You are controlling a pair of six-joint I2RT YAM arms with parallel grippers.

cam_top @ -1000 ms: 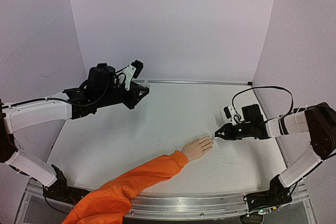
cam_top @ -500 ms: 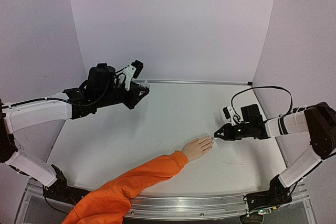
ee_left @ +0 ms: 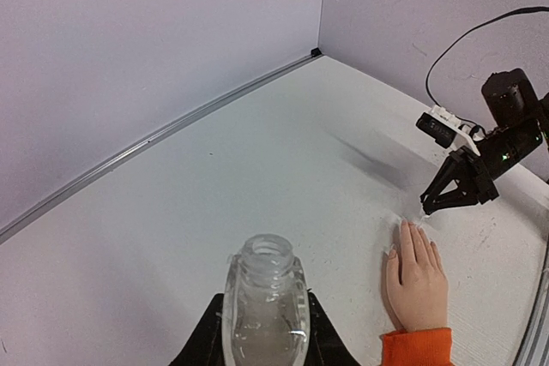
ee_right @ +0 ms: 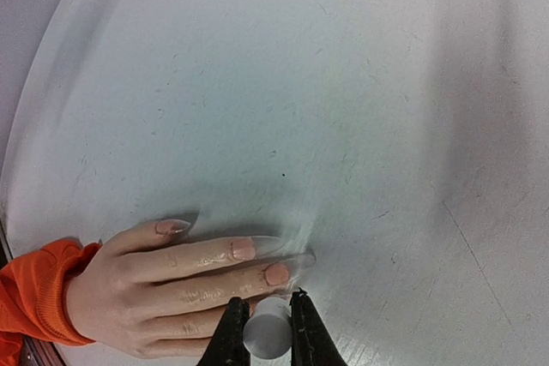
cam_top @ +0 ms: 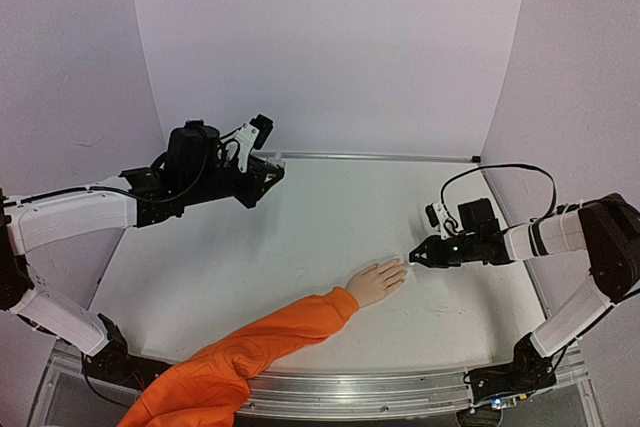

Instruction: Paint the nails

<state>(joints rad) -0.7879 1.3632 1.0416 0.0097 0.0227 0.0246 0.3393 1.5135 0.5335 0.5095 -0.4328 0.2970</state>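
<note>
The pale mannequin hand [cam_top: 375,282] with an orange sleeve [cam_top: 270,337] lies flat, palm down, near the table's front middle. Its nails [ee_right: 243,249] look pinkish with long clear tips. My right gripper [cam_top: 412,256] is at the fingertips, shut on a small white cylindrical cap [ee_right: 266,332] held just above a finger next to the middle one [ee_right: 276,274]. Any brush under the cap is hidden. My left gripper [cam_top: 262,171] hovers at the back left, shut on an open clear glass bottle [ee_left: 266,297]. The hand [ee_left: 416,276] and the right gripper [ee_left: 437,203] also show in the left wrist view.
Pale walls close in the table at the back and on both sides, with a metal strip [cam_top: 380,157] along the back edge. An aluminium rail [cam_top: 380,387] runs along the front. A black cable [cam_top: 500,169] loops above the right arm.
</note>
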